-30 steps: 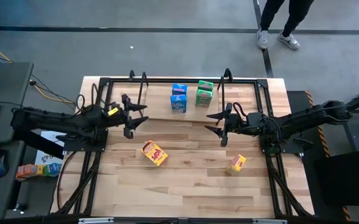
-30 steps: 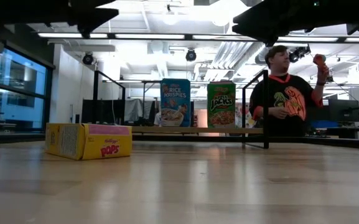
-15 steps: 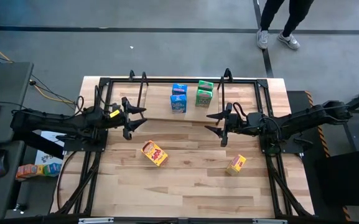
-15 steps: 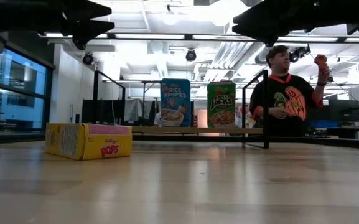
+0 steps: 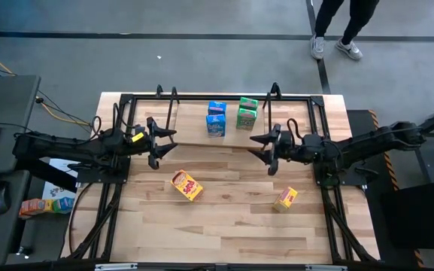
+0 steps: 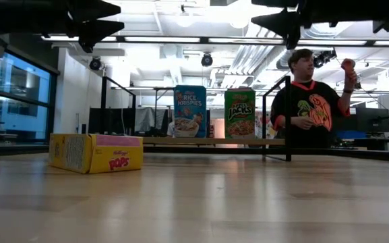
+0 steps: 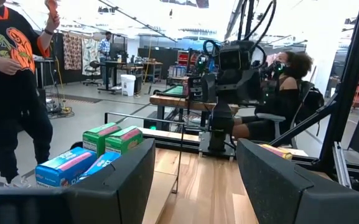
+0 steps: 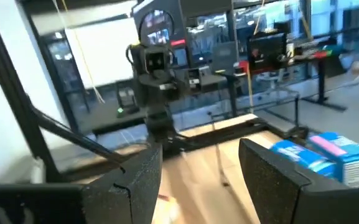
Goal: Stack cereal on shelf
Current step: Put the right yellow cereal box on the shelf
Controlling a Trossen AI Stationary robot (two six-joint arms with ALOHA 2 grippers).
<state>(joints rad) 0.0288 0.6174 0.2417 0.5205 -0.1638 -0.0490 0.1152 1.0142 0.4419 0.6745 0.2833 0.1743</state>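
Observation:
Two blue cereal boxes (image 5: 216,119) and two green ones (image 5: 247,113) stand upright on the shelf's wooden board (image 6: 207,142) at the table's far side. One yellow box (image 5: 187,185) lies flat on the table near the middle. A smaller yellow-orange box (image 5: 285,199) stands to its right. My left gripper (image 5: 170,141) hovers open left of the shelf, pointing right, with nothing between its fingers. My right gripper (image 5: 256,147) hovers open at the shelf's right end, pointing left, also with nothing in it. Both hang high over the table in the low view.
The shelf's black rod uprights (image 5: 274,94) rise at the far side, and a larger black frame (image 5: 329,218) edges the table. A person (image 6: 309,101) stands beyond the far edge. Bare wood lies between the two yellow boxes and the near edge.
My right gripper has rolled about its own pointing line while staying in place and open. The boxes have not moved.

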